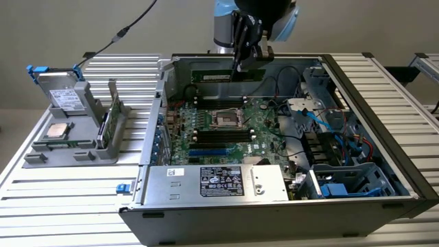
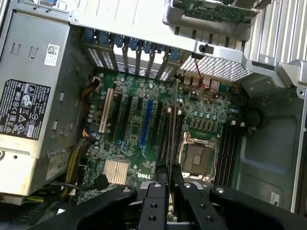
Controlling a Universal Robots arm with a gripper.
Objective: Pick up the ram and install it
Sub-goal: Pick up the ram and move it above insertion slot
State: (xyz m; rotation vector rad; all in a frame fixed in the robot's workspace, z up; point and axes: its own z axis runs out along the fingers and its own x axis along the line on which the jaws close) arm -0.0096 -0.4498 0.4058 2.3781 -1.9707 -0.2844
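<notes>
Above the motherboard [image 1: 264, 119], fingers [image 2: 154, 206] pinch the ram [image 1: 218, 76], clear of slots [image 1: 221, 135].

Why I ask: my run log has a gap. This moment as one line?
pincer: shut on ram | ram: held edge-down over motherboard, not yet in a slot | case: open

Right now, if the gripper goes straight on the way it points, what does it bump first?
The gripper holds the ram, so the ram leads. It would probably meet the black slots beside the processor socket on the motherboard; depth is hard to judge.
</notes>
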